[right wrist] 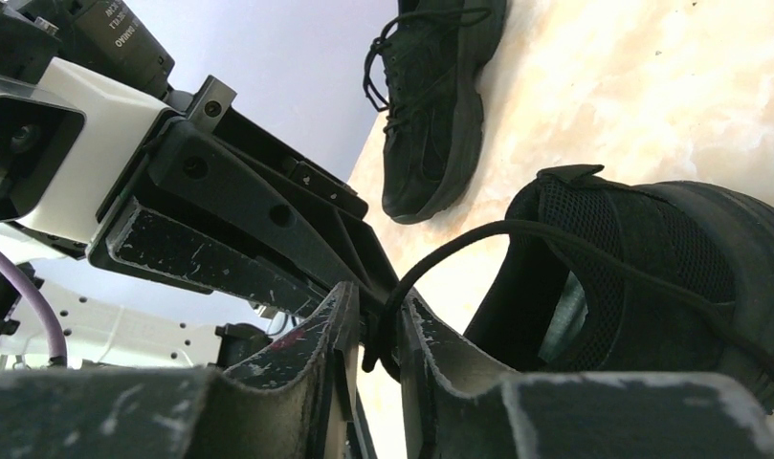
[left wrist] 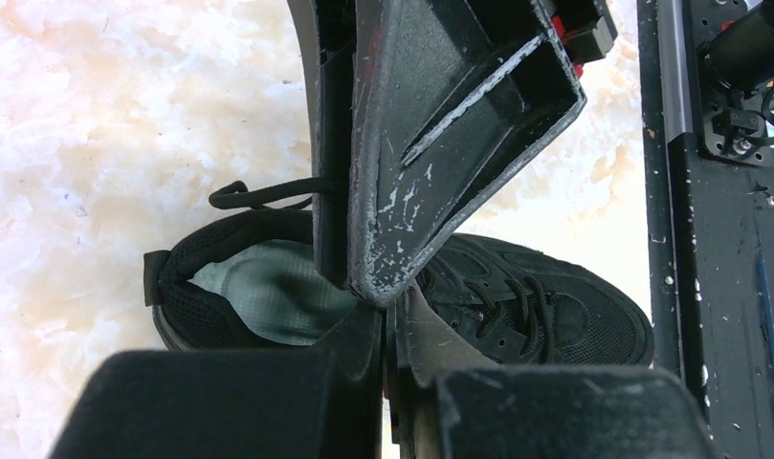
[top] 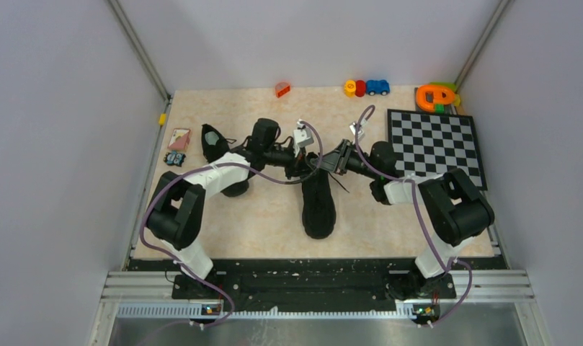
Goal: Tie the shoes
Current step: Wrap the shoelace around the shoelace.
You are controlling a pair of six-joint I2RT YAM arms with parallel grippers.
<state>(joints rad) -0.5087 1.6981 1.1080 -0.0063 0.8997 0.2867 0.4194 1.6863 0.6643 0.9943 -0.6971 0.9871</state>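
The table (top: 274,231), with a pale marbled top, carries all items. A black-and-white checkerboard (top: 436,140) is laid at the far right. Both arms are reached inward, and their claws are met over the middle of the table.

One shoe (top: 319,209) is placed at the centre, its toe towards the near edge and its heel opening directly below the two claws. The second shoe (top: 215,143) is set at the far left, well apart from the first, behind the left arm. A pale grey-green insole (left wrist: 268,292) is exposed inside the central shoe.

The left gripper (left wrist: 387,311) is held with its fingers pressed together, tip to tip, above the shoe opening. Whether anything is pinched between them cannot be told.

The right gripper (right wrist: 381,320) is held with its fingers a little apart. A thin black lace (right wrist: 555,239) is led from the heel side of the central shoe in a loop and is passed down into that narrow gap, where it lies against the inner face of a finger (right wrist: 431,354). The gap is seen to be wider than the lace. The left claw's tips are positioned just beside the same point.

Small toys (top: 366,88) are lined along the far edge.
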